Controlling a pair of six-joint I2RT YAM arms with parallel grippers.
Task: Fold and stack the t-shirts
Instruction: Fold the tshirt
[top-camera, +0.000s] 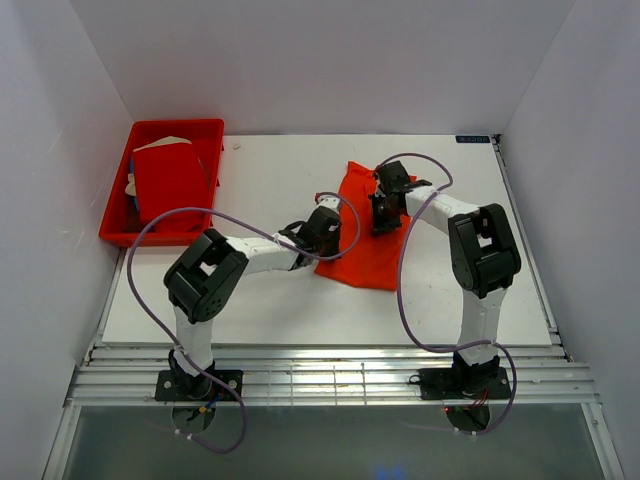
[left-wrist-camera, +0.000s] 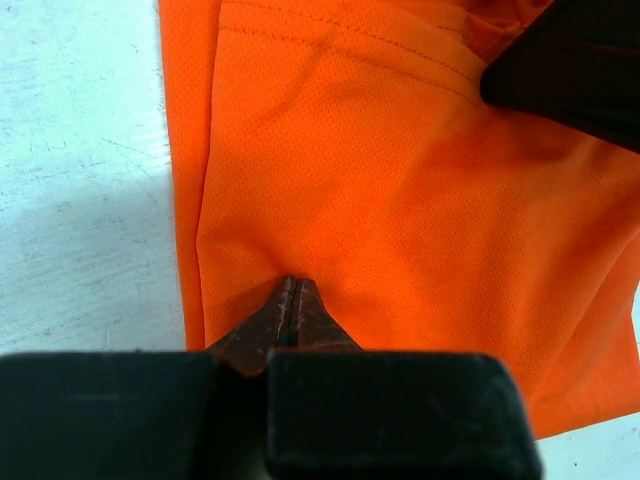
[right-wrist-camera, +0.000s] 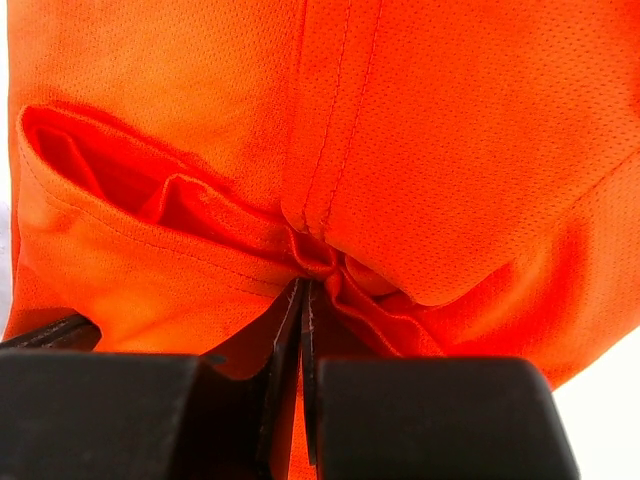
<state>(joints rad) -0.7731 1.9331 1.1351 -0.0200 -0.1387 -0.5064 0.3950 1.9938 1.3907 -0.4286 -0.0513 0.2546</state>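
left pincer (left-wrist-camera: 292, 288) and right pincer (right-wrist-camera: 303, 288) pinch the orange t-shirt (top-camera: 368, 255) near its edges, white table (top-camera: 270, 170) around it

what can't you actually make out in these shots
- Right wrist: the orange t-shirt fills the frame, its outline cut off by the edges.
- Top view: the red t-shirt hides what lies beneath it in the tray.
- Left wrist: dark shape cut off at the top-right corner, unidentifiable.

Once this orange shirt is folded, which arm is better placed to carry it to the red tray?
Probably the left arm. The tray sits far left, on its side, and its jaws pinch the left edge of the orange shirt, nearest the tray. The right arm would have to reach across.
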